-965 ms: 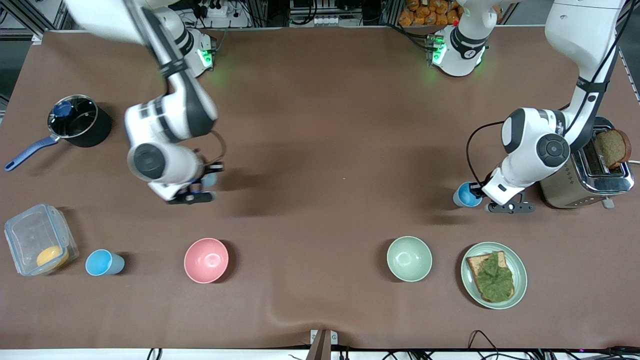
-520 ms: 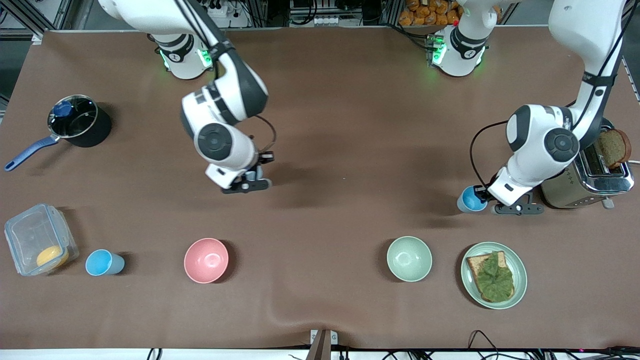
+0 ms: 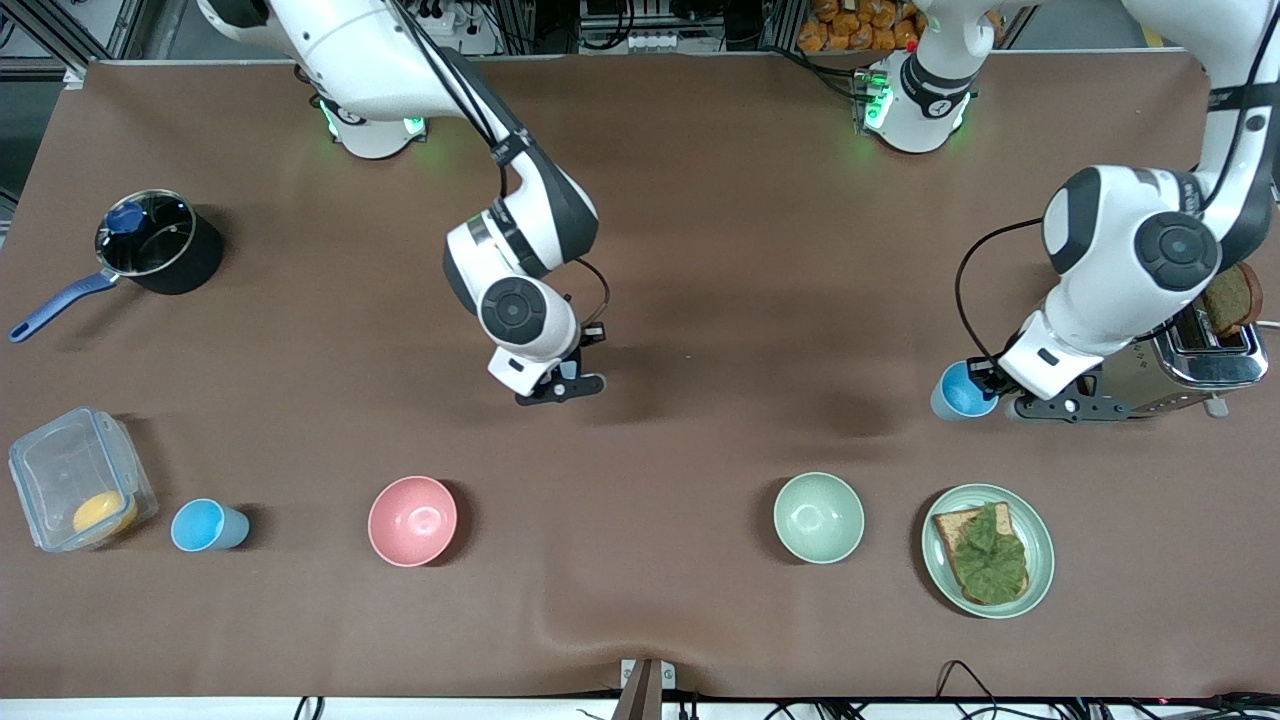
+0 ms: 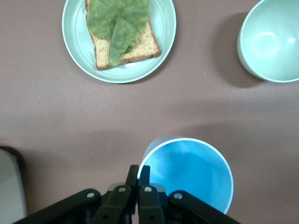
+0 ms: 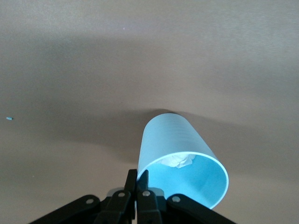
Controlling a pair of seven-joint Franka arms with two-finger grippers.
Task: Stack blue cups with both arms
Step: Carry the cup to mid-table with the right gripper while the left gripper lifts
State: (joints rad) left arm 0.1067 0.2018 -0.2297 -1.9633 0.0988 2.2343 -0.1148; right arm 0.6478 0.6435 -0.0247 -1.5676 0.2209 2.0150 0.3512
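Note:
My left gripper (image 3: 992, 386) is shut on the rim of a blue cup (image 3: 962, 390), held well above the table beside the toaster. In the left wrist view the fingertips pinch that cup's (image 4: 189, 172) rim, left gripper (image 4: 138, 171). My right gripper (image 3: 563, 384) hangs over the middle of the table, shut on the rim of a second blue cup (image 5: 168, 135), right gripper (image 5: 137, 175). This cup is tilted, with a white crumpled bit inside; the wrist hides it in the front view. A third blue cup (image 3: 205, 525) stands near the right arm's end, beside a plastic box.
Pink bowl (image 3: 412, 520) and pale green bowl (image 3: 818, 517) stand nearer the front camera. A green plate (image 3: 1040, 580) with toast and lettuce lies beside the green bowl. Toaster (image 3: 1180, 385) with bread at the left arm's end. Black pot (image 3: 160, 245) and plastic box (image 3: 60, 460) at the right arm's end.
The right arm has swung its cup from near the pot toward the table's middle. The left arm has carried its cup a little toward the toaster and higher.

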